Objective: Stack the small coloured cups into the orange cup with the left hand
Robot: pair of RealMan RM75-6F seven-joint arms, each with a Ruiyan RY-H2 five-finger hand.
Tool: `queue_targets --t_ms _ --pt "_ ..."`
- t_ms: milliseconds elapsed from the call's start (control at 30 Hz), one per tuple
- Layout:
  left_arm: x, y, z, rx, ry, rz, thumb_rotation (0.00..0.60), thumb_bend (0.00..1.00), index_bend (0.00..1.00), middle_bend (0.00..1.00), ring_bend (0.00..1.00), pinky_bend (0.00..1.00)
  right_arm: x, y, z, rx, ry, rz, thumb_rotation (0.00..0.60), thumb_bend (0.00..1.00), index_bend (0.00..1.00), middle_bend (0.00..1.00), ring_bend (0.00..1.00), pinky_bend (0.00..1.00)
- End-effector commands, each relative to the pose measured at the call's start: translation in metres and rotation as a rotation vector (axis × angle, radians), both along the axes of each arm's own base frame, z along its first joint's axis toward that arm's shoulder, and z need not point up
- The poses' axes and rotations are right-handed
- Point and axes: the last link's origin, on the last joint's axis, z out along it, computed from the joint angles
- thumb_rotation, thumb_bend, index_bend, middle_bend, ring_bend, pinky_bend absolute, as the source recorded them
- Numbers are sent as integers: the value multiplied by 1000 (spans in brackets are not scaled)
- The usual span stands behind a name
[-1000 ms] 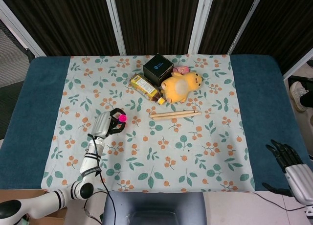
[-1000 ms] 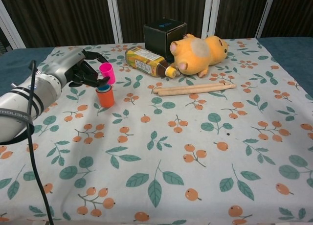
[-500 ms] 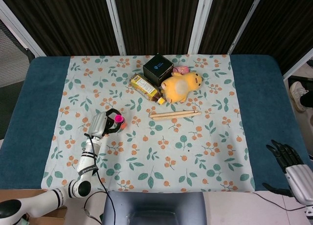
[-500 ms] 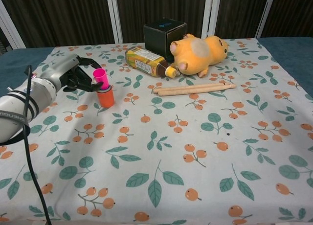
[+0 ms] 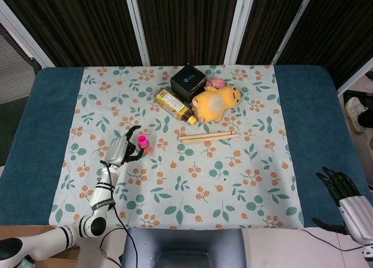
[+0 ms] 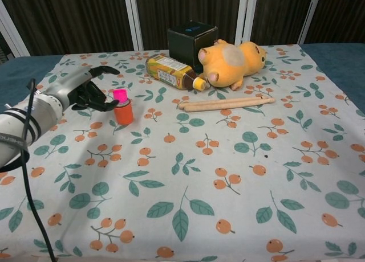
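One pink cup (image 6: 120,94) in one orange cup (image 6: 124,113)

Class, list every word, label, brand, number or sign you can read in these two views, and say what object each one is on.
No text can be read with certainty.
Black box: a small blue mark on top, too small to read.
Bottle: a yellow-brown label with print, too blurred to read.
Left arm: dark lettering on the white casing, cut off and unreadable.

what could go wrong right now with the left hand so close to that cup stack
The left hand sits open with fingertips right beside the pink cup nested in the orange cup. A sideways pull-away could tip the narrow stack. The pink cup stands well above the orange rim, so it may not be fully seated.
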Motion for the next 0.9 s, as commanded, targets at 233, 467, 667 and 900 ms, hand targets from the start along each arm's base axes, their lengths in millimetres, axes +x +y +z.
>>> queue_targets --t_ms 233,467,667,900 --pt "-28 -80 69 131 60 -243 600 348 0 962 997 1000 1 3 -5 12 19 7 600 118 0 0 0 0" --pt "-105 -188 117 83 324 -331 600 352 0 167 103 155 4 8 -13 35 49 19 600 117 0 0 0 0" --pt "-130 -215 127 44 429 -297 600 368 0 24 0 35 7 12 -17 36 52 36 600 117 0 0 0 0" --pt "-130 -211 128 67 468 -283 600 374 0 15 0 28 7 11 -18 35 55 35 600 118 0 0 0 0"
